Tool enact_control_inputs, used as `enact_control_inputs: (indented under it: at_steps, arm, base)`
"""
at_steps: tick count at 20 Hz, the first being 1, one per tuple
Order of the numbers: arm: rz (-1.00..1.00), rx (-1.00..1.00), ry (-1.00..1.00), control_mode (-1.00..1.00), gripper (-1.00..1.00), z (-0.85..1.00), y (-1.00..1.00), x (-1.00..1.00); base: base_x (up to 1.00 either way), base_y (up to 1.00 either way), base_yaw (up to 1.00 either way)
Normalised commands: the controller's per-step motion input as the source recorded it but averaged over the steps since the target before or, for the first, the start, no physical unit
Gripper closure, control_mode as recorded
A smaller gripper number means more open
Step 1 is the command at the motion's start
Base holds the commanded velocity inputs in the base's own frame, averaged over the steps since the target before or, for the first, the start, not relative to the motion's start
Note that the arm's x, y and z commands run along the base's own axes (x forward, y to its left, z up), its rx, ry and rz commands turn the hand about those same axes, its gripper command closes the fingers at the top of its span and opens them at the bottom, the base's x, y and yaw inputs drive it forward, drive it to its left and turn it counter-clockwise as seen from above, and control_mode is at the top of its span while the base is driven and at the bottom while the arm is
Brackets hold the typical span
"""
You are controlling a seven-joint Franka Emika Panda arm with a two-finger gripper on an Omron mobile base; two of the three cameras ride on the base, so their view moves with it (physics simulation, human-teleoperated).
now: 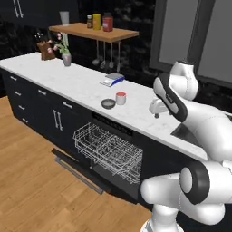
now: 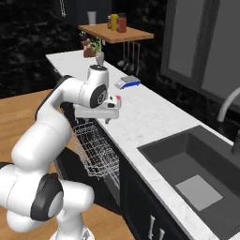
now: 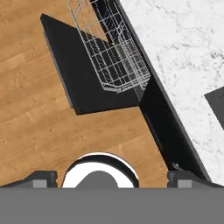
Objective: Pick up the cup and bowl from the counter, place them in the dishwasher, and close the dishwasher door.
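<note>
The cup (image 1: 120, 98), white with a red top, stands on the white marble counter (image 1: 81, 84), and the low grey bowl (image 1: 108, 103) sits just left of it. Below them the dishwasher (image 1: 113, 136) is open. Its white wire rack (image 1: 108, 152) is pulled out over the lowered dishwasher door (image 1: 77, 168). My gripper (image 1: 157, 113) hangs above the counter's front edge to the right of the cup, pointing down. It is open and holds nothing. In the hand view the fingertips (image 3: 41, 178) stand wide apart, above the rack (image 3: 113, 57), the door (image 3: 87, 83) and wooden floor.
A blue and white flat object (image 1: 112, 79) lies farther back on the counter. At the far end are a vase (image 1: 67, 59) and a wooden shelf (image 1: 93, 31) with jars. A dark sink (image 2: 187, 173) with a faucet (image 2: 227, 108) lies to the right.
</note>
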Motion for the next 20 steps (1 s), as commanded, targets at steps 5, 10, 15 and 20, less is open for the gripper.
enact_control_inputs:
  at_steps: [5, 10, 15, 20]
  arm:
    - [0.0, 0.0, 0.0, 1.0, -1.0, 0.0, 0.0, 0.0]
    - [0.0, 0.0, 0.0, 1.0, -1.0, 0.0, 0.0, 0.0]
    - [0.0, 0.0, 0.0, 1.0, -1.0, 0.0, 0.0, 0.0]
    - [0.0, 0.0, 0.0, 1.0, -1.0, 0.0, 0.0, 0.0]
  base:
    - [0.47, 0.01, 0.35]
    - [0.35, -0.28, 0.19]
    - [0.41, -0.4, 0.16]
    - [0.34, -0.09, 0.19]
